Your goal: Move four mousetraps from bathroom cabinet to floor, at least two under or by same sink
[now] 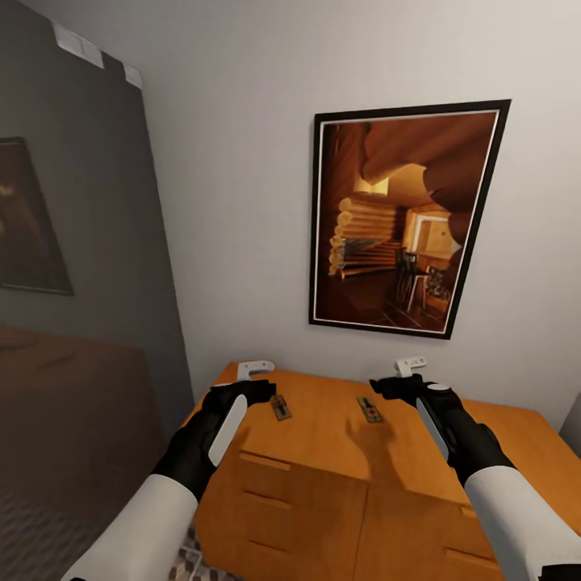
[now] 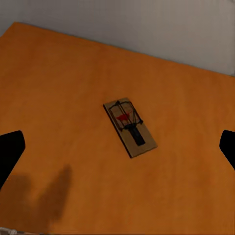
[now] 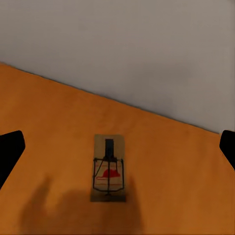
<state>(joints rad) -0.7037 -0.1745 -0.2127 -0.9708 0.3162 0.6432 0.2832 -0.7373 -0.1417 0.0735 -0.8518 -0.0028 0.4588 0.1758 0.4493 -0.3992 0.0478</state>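
Two mousetraps lie flat on the cabinet [image 1: 323, 452] top: the left mousetrap [image 1: 281, 407] beside the left end effector [image 1: 255, 369], the right mousetrap [image 1: 370, 410] beside the right end effector [image 1: 410, 366]. Both end effectors hover wide apart, empty. Pickup is in hand; next, each must descend and straddle its trap.

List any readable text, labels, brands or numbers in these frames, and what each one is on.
None can be read.
Mousetraps: each has a red mark on the board, with no letters.
Framed picture: a wooden interior scene, no caption.
Cabinet: plain wood fronts, no label.
Pale tags high on the grey wall: too blurred to tell.
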